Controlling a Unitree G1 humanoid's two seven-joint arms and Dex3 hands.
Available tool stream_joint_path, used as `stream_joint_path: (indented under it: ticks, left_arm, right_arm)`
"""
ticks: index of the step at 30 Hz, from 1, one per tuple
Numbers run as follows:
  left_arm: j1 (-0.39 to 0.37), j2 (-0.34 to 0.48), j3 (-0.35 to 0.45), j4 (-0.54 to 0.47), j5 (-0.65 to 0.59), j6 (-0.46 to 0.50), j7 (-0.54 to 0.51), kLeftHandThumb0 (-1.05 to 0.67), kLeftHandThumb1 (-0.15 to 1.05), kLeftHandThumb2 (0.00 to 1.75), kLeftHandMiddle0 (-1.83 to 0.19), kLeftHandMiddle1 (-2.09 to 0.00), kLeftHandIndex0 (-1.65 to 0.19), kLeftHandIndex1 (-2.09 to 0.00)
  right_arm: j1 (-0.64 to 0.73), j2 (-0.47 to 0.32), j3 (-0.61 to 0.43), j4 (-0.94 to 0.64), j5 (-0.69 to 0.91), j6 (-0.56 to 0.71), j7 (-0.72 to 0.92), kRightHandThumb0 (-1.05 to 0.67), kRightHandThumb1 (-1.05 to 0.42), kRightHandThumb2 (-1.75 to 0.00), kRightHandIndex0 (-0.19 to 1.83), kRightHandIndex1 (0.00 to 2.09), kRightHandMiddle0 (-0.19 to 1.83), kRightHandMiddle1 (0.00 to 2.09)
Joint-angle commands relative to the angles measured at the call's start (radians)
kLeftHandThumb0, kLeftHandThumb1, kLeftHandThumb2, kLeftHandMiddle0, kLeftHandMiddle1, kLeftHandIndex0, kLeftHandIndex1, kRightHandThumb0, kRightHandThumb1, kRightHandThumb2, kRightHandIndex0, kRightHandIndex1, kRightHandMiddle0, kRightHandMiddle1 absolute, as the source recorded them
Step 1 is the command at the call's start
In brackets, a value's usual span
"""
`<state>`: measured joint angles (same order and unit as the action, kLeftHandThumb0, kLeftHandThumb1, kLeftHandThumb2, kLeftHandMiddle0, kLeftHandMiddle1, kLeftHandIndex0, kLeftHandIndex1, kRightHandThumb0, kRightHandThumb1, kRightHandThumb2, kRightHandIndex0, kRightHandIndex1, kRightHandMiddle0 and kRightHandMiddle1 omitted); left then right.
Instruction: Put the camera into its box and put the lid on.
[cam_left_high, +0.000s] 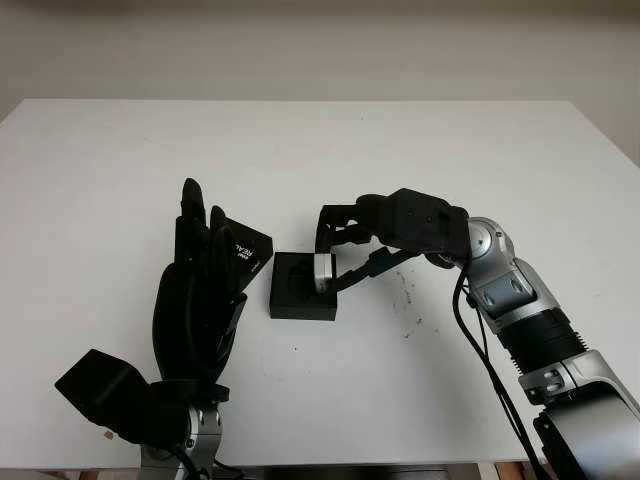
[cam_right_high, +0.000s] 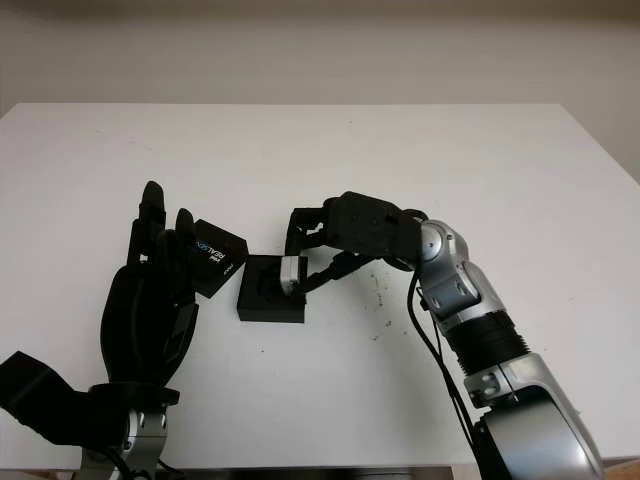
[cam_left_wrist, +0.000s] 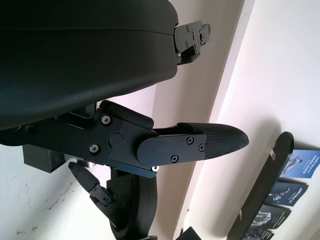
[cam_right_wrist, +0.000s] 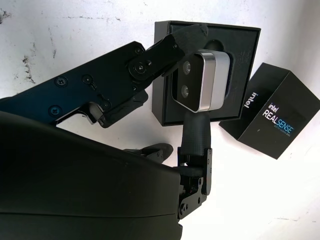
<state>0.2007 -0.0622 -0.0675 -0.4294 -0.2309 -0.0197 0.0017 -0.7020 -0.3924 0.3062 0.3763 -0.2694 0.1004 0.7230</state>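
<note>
The right hand (cam_left_high: 335, 240) pinches the silver RealSense camera (cam_right_wrist: 202, 80) just above the open black box (cam_left_high: 303, 286) on the worktop (cam_left_high: 320, 150). Insertion is unfinished; the lid (cam_right_wrist: 272, 115) lies beside the box, near the open left hand (cam_left_high: 195, 290).

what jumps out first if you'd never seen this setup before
The eye goes to the right hand at the middle of the white table, pinching a small silver camera right over the open black box. Just beside the box on the left-hand side lies the black lid printed with Intel RealSense. The big black left hand stands open next to that lid.
</note>
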Motion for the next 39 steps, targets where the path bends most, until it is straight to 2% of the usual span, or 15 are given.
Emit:
stream_joint_path:
  ticks: [1,22,24,25,27,30,31,35,39]
  left_arm:
    - [0.001,-0.022,-0.009,-0.004,0.004,-0.008,0.003,-0.75,1.05,0.47,0.18,-0.05,0.19,-0.05]
    - [0.012,-0.032,-0.045,-0.002,0.006,-0.027,0.014,-0.75,1.05,0.47,0.19,-0.02,0.19,-0.02]
    - [0.013,-0.034,-0.051,0.000,0.005,-0.030,0.016,-0.75,1.05,0.47,0.19,-0.02,0.19,-0.01]
    - [0.014,-0.035,-0.055,-0.001,0.007,-0.029,0.019,-0.75,1.05,0.47,0.19,-0.02,0.19,-0.01]
    - [0.016,-0.038,-0.063,0.000,0.012,-0.031,0.027,-0.75,1.05,0.47,0.19,-0.02,0.19,-0.01]
    - [0.017,-0.044,-0.076,0.007,0.016,-0.041,0.036,-0.75,1.05,0.47,0.19,-0.02,0.19,-0.01]
    - [0.016,-0.045,-0.081,0.010,0.016,-0.045,0.038,-0.74,1.05,0.47,0.19,-0.02,0.19,-0.01]
    - [0.013,-0.045,-0.094,0.025,0.017,-0.062,0.044,-0.74,1.05,0.48,0.19,0.00,0.19,0.00]
    - [0.008,-0.050,-0.105,0.050,0.020,-0.088,0.050,-0.74,1.05,0.49,0.19,0.00,0.19,0.00]
  right_arm:
    - [0.022,-0.002,0.028,0.012,-0.015,0.008,0.009,-0.47,-0.93,-0.06,0.40,0.12,0.33,1.88]
    - [0.007,-0.032,0.029,0.008,-0.058,-0.024,-0.002,-0.47,-0.94,-0.06,0.38,0.10,0.33,1.85]
    - [0.005,-0.032,0.022,0.002,-0.053,0.000,0.002,-0.49,-0.95,-0.06,0.36,0.08,0.27,1.78]
    - [0.004,-0.032,0.018,-0.001,-0.050,0.015,0.006,-0.51,-0.94,-0.05,0.33,0.07,0.20,1.67]
    - [0.004,-0.034,0.012,-0.006,-0.045,0.025,0.008,-0.56,-0.93,-0.05,0.24,0.03,0.06,1.29]
    - [0.005,-0.045,0.012,-0.005,-0.049,0.002,0.001,-0.61,-0.92,-0.05,0.13,0.01,0.05,0.79]
    - [0.005,-0.050,0.011,-0.005,-0.050,-0.003,0.000,-0.61,-0.92,-0.05,0.10,0.02,0.07,0.68]
    - [0.006,-0.061,0.007,-0.002,-0.048,-0.020,0.000,-0.60,-0.92,-0.05,0.04,0.03,0.11,0.44]
    - [0.005,-0.067,0.001,0.005,-0.050,-0.048,-0.014,-0.60,-0.91,-0.05,0.03,0.04,0.13,0.33]
